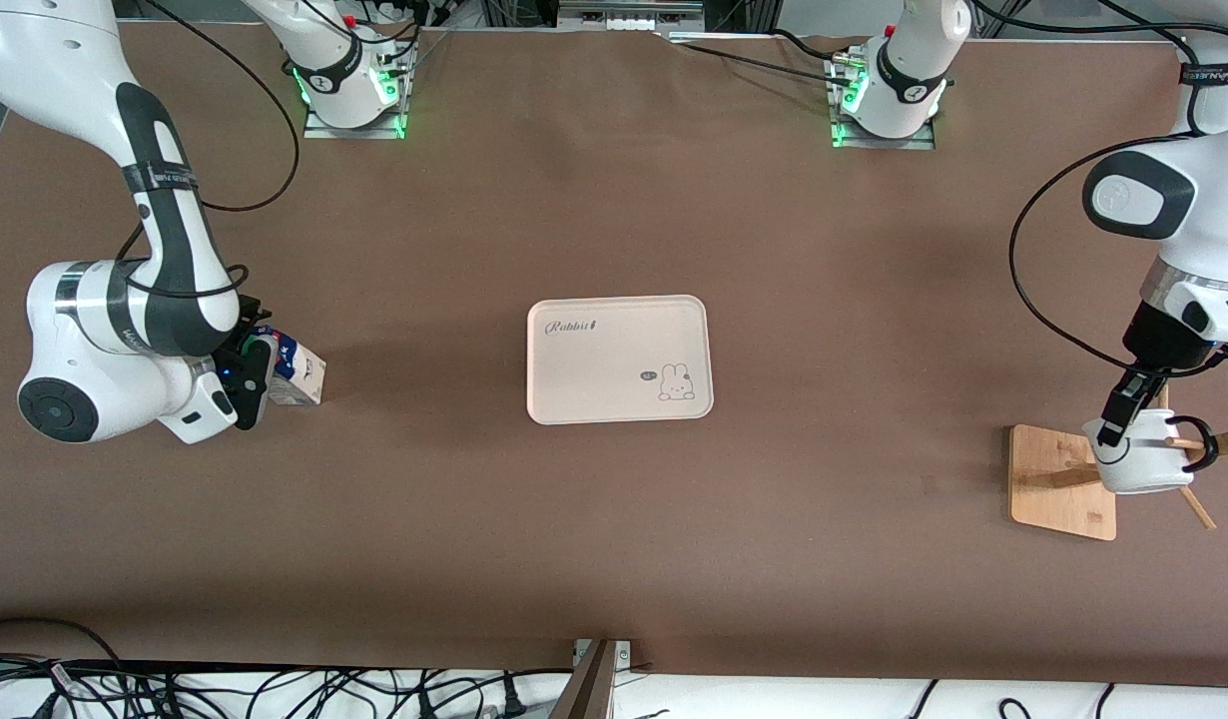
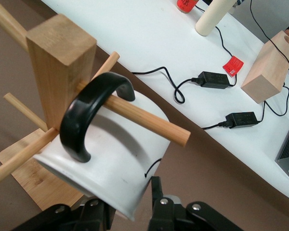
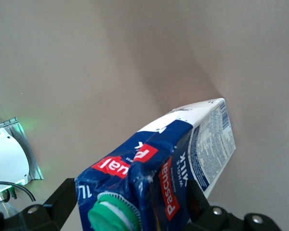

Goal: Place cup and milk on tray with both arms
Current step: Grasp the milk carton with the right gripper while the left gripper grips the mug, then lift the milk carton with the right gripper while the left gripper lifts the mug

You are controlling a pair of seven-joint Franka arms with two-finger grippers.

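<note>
Front view: left claw (image 1: 1123, 424) closing on cup (image 1: 1141, 454), handle hooked on rack (image 1: 1063, 479) peg at left arm's end. Right claw (image 1: 260, 374) open around milk (image 1: 300, 374) at right arm's end of desk (image 1: 614, 519). Tray (image 1: 619, 359) mid-desk, bare. Both placements pending.

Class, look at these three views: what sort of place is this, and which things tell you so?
Most likely a robotics lab bench, not a kitchen: two arms are bolted to a brown-covered table, power adapters and cables lie beside it, and only staged props are out: the tray, cup and milk.
</note>
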